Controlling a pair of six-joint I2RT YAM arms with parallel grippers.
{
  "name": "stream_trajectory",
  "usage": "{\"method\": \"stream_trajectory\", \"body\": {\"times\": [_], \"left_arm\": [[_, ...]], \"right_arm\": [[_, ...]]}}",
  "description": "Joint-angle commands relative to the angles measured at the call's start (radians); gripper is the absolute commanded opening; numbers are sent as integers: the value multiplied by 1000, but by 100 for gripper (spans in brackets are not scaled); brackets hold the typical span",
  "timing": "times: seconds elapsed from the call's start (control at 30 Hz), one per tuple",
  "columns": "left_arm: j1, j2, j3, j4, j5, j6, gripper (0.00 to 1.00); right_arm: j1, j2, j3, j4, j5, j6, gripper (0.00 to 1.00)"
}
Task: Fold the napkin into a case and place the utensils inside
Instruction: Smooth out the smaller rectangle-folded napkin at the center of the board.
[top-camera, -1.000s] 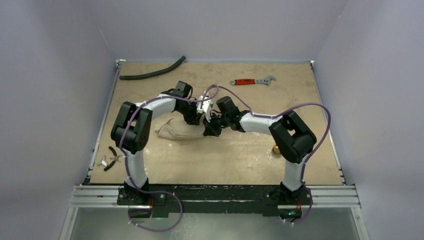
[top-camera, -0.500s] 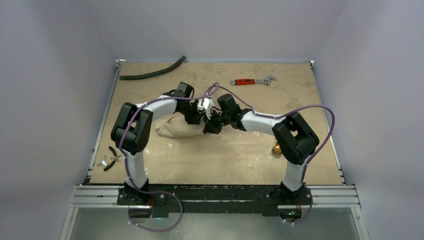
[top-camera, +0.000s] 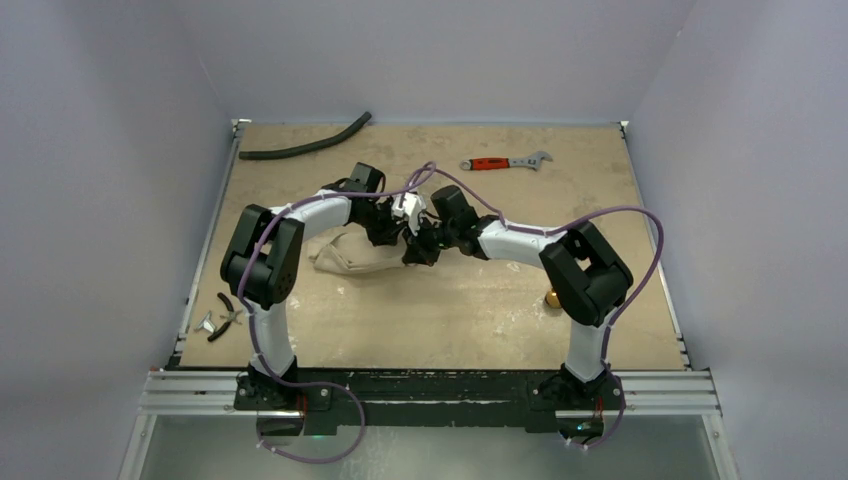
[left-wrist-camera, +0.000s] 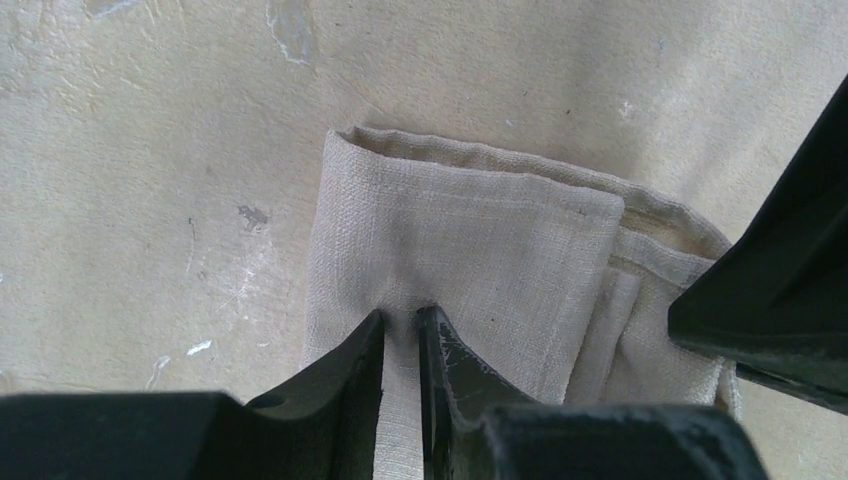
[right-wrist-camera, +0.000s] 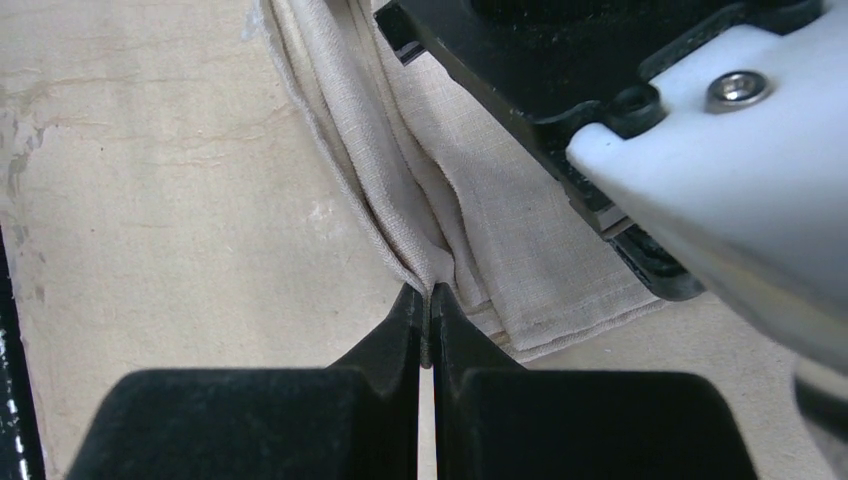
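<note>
Napkin (left-wrist-camera: 470, 250) folded flat; right hand (right-wrist-camera: 427, 293) pinches its edge; left hand (left-wrist-camera: 401, 318) narrowly parted, grip unclear.

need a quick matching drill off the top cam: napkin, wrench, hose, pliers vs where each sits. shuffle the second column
Things:
1. napkin
2. wrench
3. hose
4. pliers

Places:
a. near left edge
b. far left corner
c. centre, folded
d. far side, right of centre

Pairs: 1-c, 2-d, 3-b, 4-a
</note>
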Motion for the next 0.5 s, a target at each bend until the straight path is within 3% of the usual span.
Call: {"method": "stream_trajectory", "body": {"times": [0.0,0.13,0.47], "left_arm": [[-32,29,-35,-111,37,84,16],[-14,34,-48,-119,53,68,15],[-3,24,-62,-126,47,73,15]], "right_arm": [[-42,-15,-39,242,100,176,0],[-45,-46,-163,411,74,237,0],[-86,-59,-254,590,2,340,0]]}}
